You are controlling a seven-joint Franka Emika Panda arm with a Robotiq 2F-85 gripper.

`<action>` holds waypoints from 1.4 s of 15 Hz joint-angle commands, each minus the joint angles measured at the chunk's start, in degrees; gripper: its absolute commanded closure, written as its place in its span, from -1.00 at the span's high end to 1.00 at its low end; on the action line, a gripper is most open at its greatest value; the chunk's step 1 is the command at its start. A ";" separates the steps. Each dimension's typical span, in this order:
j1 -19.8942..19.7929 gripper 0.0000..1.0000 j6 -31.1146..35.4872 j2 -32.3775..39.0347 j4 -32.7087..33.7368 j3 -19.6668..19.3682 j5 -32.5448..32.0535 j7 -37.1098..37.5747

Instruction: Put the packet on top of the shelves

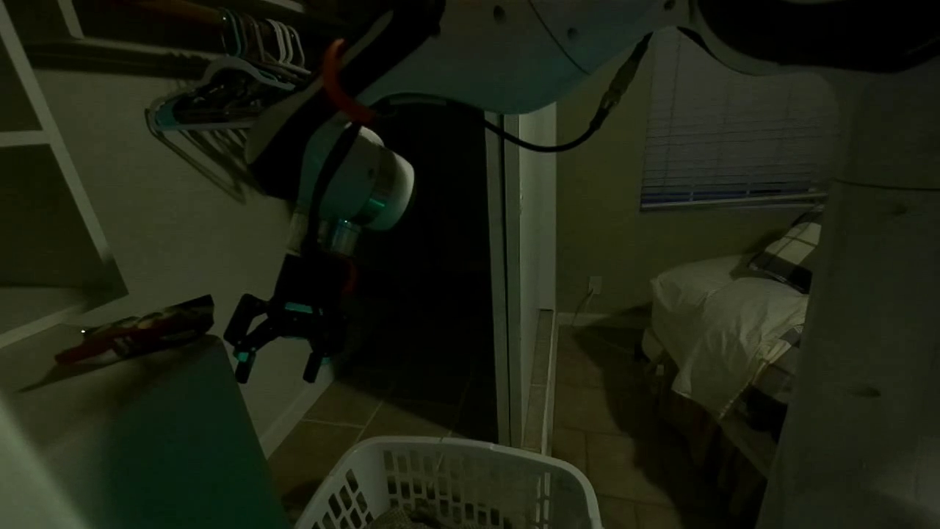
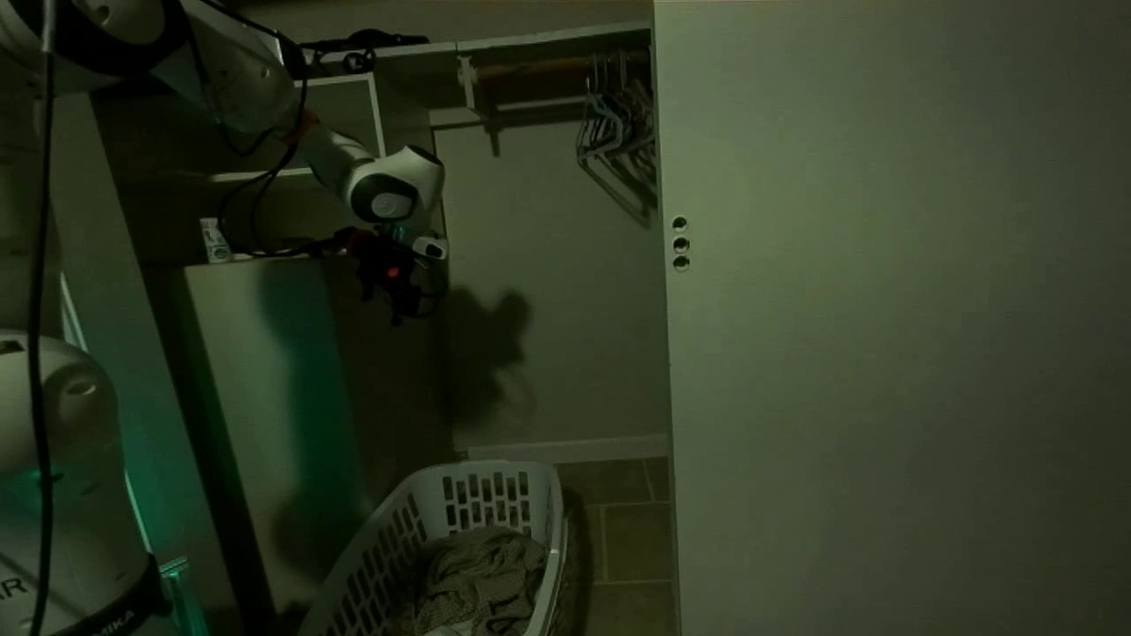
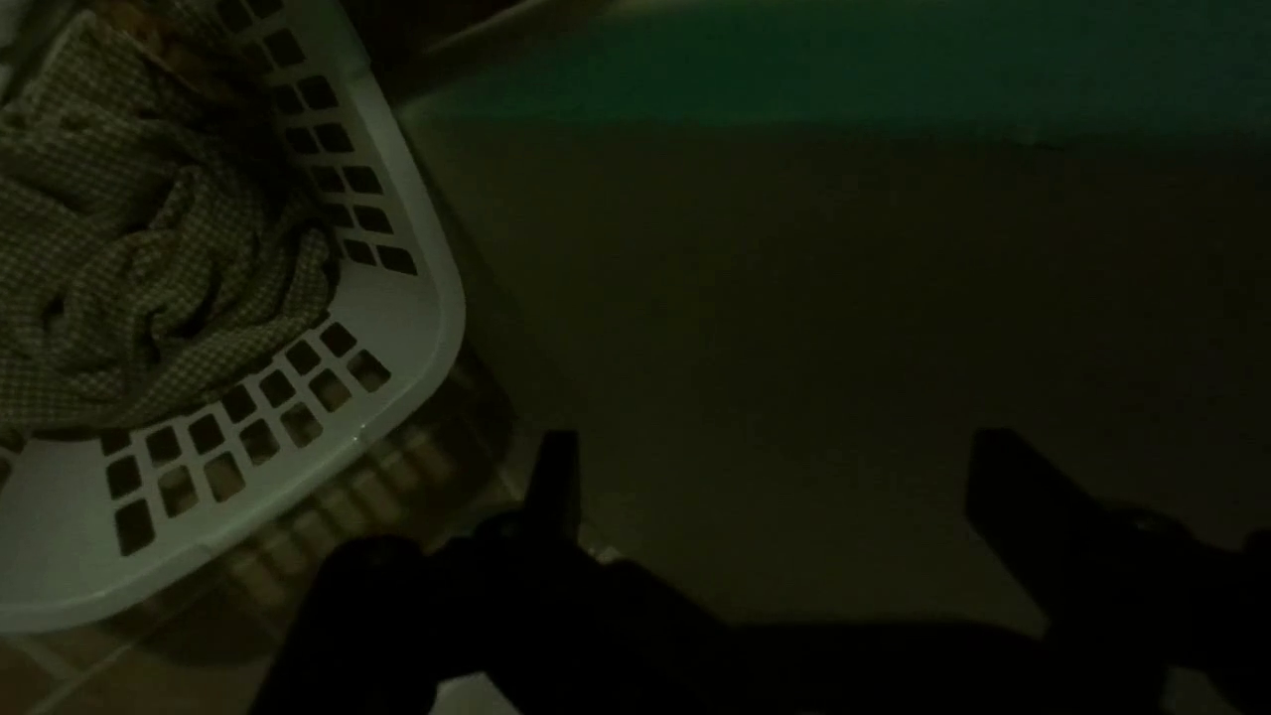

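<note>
- At the left, the packet [image 1: 139, 332] lies on top of the cabinet [image 1: 169, 426], near the open compartments of the shelves [image 1: 26, 138]. We expect it to be light and limp, with a crinkly, perhaps slippery skin.
- Along it from left to right, the reddish end looks thin and the middle fuller; we would pinch there, across its narrow width, and gently, since we cannot say whether the contents would crush. Its dark right end lies close to the cabinet's edge, where a nudge could send it over.
- Just right of the packet, the claw [image 1: 277, 369] hangs spread, with nothing in it.
- For what is hidden, from the left again: the top of the shelves is cut off in an exterior view, and in an exterior view the arm [image 2: 239, 81] blocks part of them.
- Dim light swallows the packet's print and the outline of its right end.
- Farther right stands the basket [image 1: 477, 447]; the wrist view shows it too, but no packet.
</note>
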 commanded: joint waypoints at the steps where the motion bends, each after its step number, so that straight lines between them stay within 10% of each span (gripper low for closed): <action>1: -0.79 1.00 -4.33 2.25 6.75 0.78 2.26 -7.53; 10: -0.52 1.00 -1.62 2.39 9.01 1.13 1.20 -12.51; 20: -1.73 1.00 -4.16 14.17 30.48 2.72 -2.03 -35.14; 21: -1.51 1.00 -1.47 10.27 24.49 2.71 -0.63 -32.52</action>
